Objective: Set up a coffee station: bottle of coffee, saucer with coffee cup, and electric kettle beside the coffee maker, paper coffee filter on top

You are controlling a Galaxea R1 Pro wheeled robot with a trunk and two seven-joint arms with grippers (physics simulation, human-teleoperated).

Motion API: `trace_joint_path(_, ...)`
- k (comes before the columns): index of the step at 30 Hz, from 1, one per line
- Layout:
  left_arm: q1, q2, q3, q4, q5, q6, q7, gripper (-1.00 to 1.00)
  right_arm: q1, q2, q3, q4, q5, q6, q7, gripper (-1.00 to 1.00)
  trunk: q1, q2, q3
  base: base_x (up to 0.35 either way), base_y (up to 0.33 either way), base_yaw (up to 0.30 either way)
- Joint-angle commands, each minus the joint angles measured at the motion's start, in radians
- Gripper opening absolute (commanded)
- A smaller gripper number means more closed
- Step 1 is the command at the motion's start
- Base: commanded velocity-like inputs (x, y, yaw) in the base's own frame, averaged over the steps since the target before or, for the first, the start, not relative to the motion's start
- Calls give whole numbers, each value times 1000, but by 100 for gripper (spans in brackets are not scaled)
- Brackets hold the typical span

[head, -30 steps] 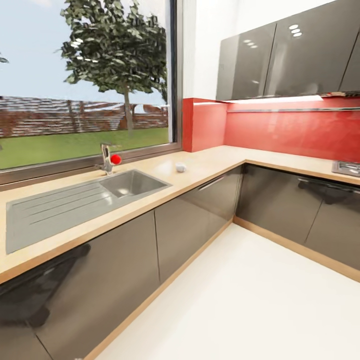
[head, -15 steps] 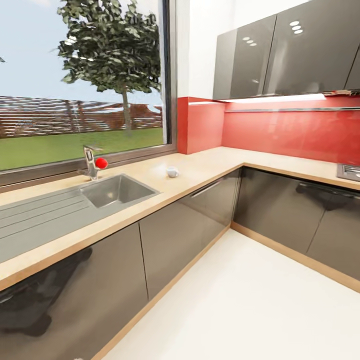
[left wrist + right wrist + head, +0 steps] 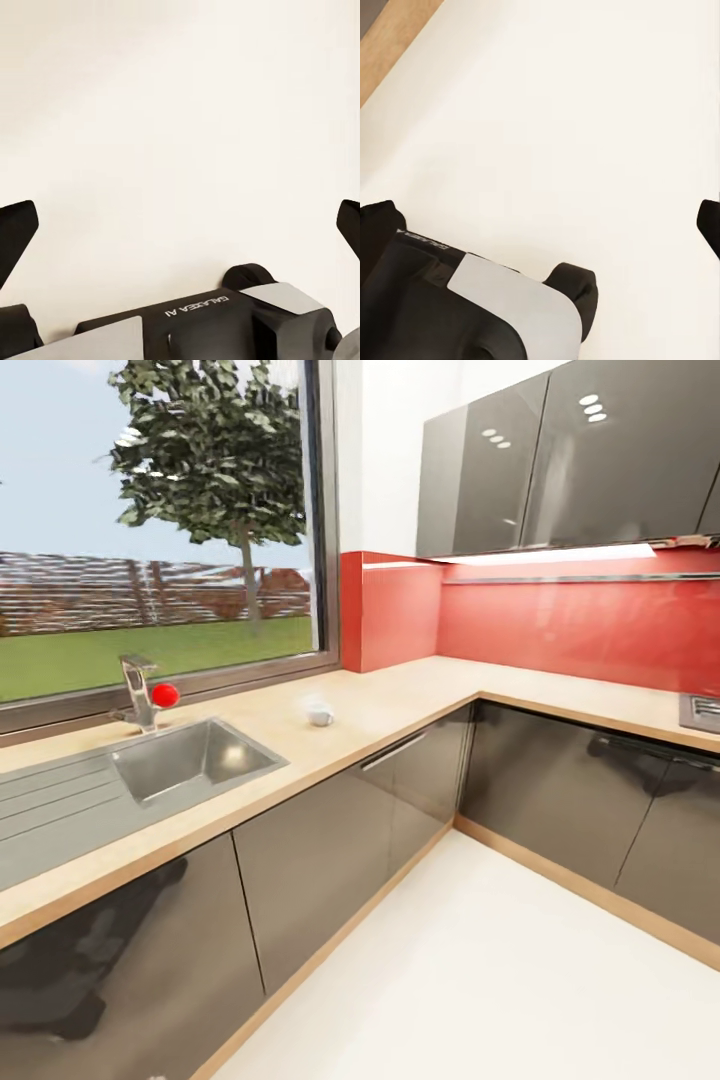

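Camera has moved closer since a second ago: sink, tap and cup all sit further left in the head view, and the hob on the right-hand counter run sits slightly further right. No sign that the things themselves moved.

Left gripper [image 3: 180,232], wrist view: fingers spread wide at the two sides of the frame, nothing between them, pale floor [image 3: 180,112] beneath. Right gripper [image 3: 544,229], wrist view: likewise spread, nothing held, pale floor below, a strip of wooden plinth [image 3: 390,45] at one corner.

Head view, near to far. White floor [image 3: 480,960] in the angle of an L-shaped counter [image 3: 400,700] with dark glossy cabinet fronts [image 3: 330,840]. Steel sink [image 3: 195,758] set in the counter's left run, drainer to its left. Tap [image 3: 138,692] with red knob [image 3: 164,694] at the sink's back edge. Cup [image 3: 318,713], small and white, blurred, stands alone on the counter right of the sink, well short of the inner corner. Hob [image 3: 703,712] edge on the right run. Red splashback [image 3: 580,620], dark wall cabinets [image 3: 560,460] above. Window [image 3: 150,520] behind the sink.
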Motion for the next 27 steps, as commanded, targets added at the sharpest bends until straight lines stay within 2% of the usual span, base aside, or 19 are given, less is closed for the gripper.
trace_joint_path(1, -1, 1, -6, 0, 11, 10, -3, 100, -1, 1, -9, 0, 9, -1, 4, 100, 0, 0, -1, 260, -236, 42)
trace_joint_path(8, -1, 1, -6, 0, 11, 10, -3, 100, -1, 1, -9, 0, 9, -1, 4, 100, 0, 0, -1, 255, -241, 152)
trace_joint_path(27, -1, 1, -6, -1, 11, 10, -3, 100, -1, 2, -9, 0, 9, -1, 3, 100, 0, 0, -1, 210, -252, 253)
